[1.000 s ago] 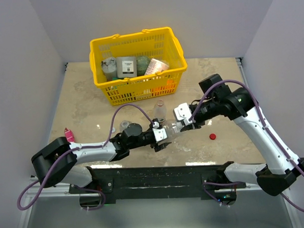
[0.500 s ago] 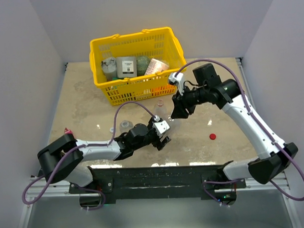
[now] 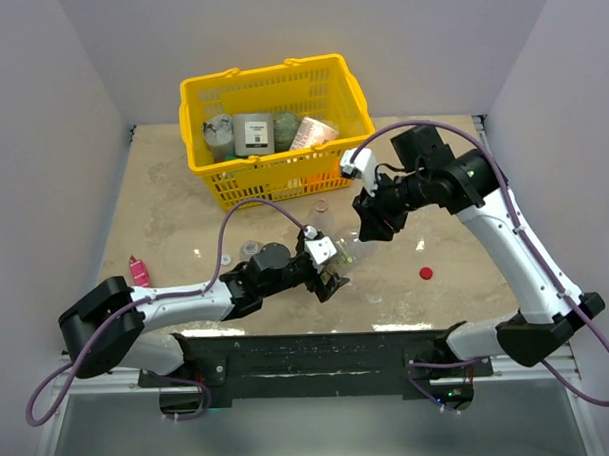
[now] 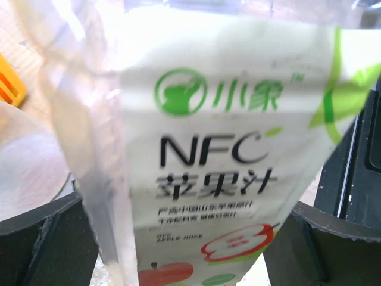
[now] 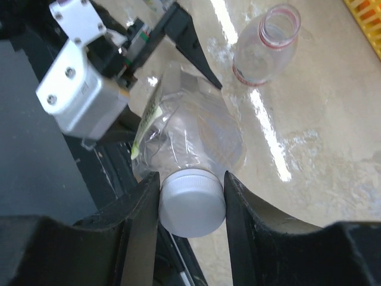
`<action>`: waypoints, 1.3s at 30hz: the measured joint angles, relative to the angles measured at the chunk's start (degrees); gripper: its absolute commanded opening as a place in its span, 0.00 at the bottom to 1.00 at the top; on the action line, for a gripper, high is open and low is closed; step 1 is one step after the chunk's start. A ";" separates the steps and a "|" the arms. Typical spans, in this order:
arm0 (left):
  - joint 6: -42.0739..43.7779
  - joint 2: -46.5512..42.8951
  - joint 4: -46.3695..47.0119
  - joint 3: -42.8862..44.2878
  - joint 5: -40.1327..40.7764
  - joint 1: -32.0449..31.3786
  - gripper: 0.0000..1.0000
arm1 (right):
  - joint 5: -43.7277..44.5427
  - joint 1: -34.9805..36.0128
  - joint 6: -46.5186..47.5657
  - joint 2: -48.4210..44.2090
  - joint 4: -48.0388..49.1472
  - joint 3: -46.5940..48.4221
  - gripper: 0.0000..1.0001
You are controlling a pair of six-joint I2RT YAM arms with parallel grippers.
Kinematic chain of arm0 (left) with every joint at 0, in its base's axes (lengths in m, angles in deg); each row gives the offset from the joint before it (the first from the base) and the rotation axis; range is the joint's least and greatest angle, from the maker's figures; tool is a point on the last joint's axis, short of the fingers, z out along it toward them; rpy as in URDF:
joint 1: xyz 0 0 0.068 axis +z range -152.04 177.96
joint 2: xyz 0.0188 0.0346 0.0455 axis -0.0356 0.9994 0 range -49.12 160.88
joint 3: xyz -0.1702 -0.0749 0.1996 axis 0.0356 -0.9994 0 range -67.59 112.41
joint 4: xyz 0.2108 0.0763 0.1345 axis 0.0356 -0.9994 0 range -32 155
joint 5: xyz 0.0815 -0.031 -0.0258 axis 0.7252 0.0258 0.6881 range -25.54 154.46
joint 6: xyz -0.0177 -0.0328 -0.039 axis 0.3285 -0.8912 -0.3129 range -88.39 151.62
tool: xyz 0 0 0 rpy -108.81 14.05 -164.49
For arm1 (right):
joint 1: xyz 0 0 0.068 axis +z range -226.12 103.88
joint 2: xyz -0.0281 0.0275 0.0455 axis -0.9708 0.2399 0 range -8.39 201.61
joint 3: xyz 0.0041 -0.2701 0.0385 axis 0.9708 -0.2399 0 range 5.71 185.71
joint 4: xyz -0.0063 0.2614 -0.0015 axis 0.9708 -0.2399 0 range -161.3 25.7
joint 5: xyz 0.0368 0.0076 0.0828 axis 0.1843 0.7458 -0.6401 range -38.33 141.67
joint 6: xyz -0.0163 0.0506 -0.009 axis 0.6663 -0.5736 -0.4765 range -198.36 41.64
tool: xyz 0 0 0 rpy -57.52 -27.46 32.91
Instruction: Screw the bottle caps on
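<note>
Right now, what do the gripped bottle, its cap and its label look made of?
The bottle looks like thin clear plastic, glossy: see-through, with glints and creases. The cap looks like opaque white plastic, matte, with a smooth top. The label is probably printed plastic film, slightly shiny.

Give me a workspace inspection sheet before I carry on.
Surface: beige stone-look tabletop, glare streaks.
Job's things: juice bottle gripped, white cap on its neck; open bottle upright; red cap loose on tabletop.
Clutter: yellow basket of goods at rear; pink item at left.
End effectors: left end effector open around juice bottle; right end effector shut on white cap.
Cables: purple cables looped along both arms.
Surroundings: plain walls on three sides.
</note>
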 measured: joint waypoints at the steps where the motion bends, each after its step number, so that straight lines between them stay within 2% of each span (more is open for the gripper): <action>1: 0.57 -0.66 -0.52 0.00 -0.35 0.02 1.00 | 0.87 0.11 0.59 0.00 -0.94 0.59 0.00; 14: 3.76 -2.36 -3.67 0.22 -3.61 1.07 1.00 | 8.83 1.05 4.87 5.53 -9.35 8.37 0.00; 21: 3.82 0.11 -1.62 2.19 -4.31 1.16 1.00 | 11.69 1.03 6.05 6.45 -10.03 13.66 0.00; 27: 3.19 4.42 -0.79 5.55 -4.17 0.92 0.99 | 14.64 0.94 6.49 5.90 -9.86 14.10 0.00; 32: -0.98 13.29 -8.76 14.19 -1.44 0.66 0.99 | 17.55 -0.04 7.87 4.96 -7.28 14.34 0.00; 39: -6.95 18.43 -15.52 14.10 2.86 0.63 1.00 | 19.34 -0.63 7.89 -0.04 -4.96 11.61 0.00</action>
